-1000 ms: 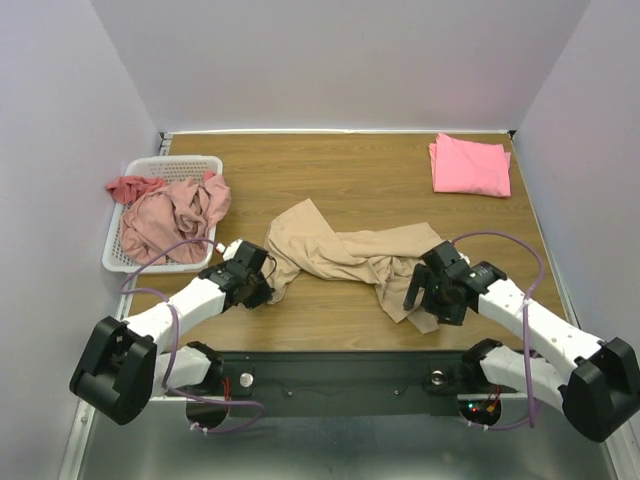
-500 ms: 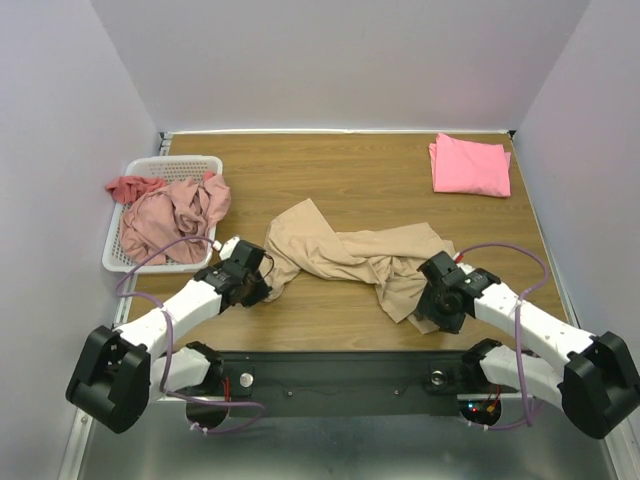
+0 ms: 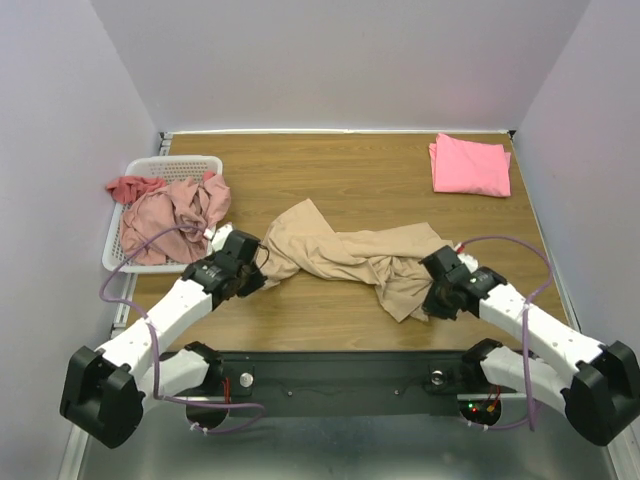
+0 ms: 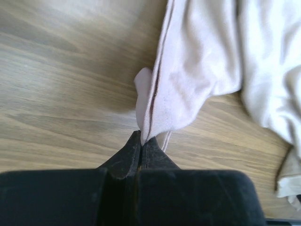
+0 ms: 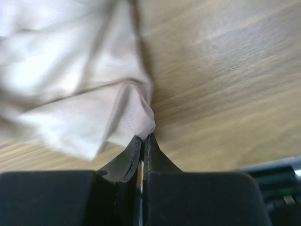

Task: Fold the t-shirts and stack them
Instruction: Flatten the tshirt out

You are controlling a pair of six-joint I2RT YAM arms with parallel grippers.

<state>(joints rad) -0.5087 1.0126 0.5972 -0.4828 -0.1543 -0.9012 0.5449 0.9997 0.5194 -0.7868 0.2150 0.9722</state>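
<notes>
A tan t-shirt [image 3: 340,255] lies crumpled across the middle of the table. My left gripper [image 3: 252,272] is shut on its left hem [image 4: 153,113], the cloth pinched between the black fingertips. My right gripper [image 3: 432,290] is shut on a fold at its right end [image 5: 136,117]. A bright pink t-shirt [image 3: 470,165] lies folded at the far right corner. Dusty-pink [image 3: 172,215] and salmon-red [image 3: 130,187] t-shirts are heaped in the basket on the left.
The white mesh basket [image 3: 165,165] stands at the left edge of the table. Purple cables loop off both arms. White walls close in the table on three sides, and a black rail [image 3: 340,375] runs along the near edge.
My right gripper closed from wide open onto the tan shirt's right end. The left gripper, still shut on the hem, moved up and away from the near edge, pulling the cloth.
</notes>
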